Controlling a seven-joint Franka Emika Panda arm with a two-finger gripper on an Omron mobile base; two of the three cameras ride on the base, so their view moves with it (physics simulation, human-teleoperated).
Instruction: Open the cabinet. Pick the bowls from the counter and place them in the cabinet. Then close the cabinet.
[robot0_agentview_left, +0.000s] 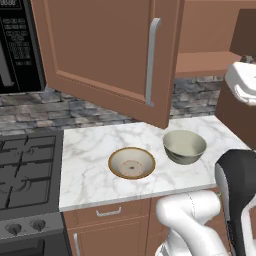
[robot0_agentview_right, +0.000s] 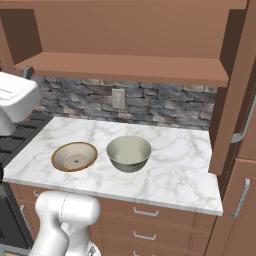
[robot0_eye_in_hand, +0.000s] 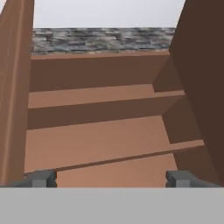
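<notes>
The cabinet stands open: its left door (robot0_agentview_left: 105, 55) with a silver bar handle (robot0_agentview_left: 152, 60) swings out over the counter (robot0_agentview_left: 85, 170), and the right door (robot0_agentview_right: 235, 90) is swung out at the right. The wooden shelf (robot0_agentview_right: 125, 67) inside is bare. In the hand view my gripper (robot0_eye_in_hand: 111, 179) is open, its fingertips (robot0_eye_in_hand: 43, 178) wide apart with nothing between them, facing the bare cabinet shelf (robot0_eye_in_hand: 100, 98). The cream bowl with a tan rim (robot0_agentview_left: 132, 163) (robot0_agentview_right: 74, 156) and the deeper grey-green bowl (robot0_agentview_left: 184, 146) (robot0_agentview_right: 128, 152) sit side by side on the counter (robot0_agentview_right: 175, 170), below the hand.
A black gas stove (robot0_agentview_left: 25, 170) lies left of the counter, with a black microwave (robot0_agentview_left: 17, 45) above it. Drawers (robot0_agentview_right: 145, 212) run under the counter. A stone backsplash (robot0_agentview_right: 165, 105) with an outlet (robot0_agentview_right: 118, 98) lines the wall.
</notes>
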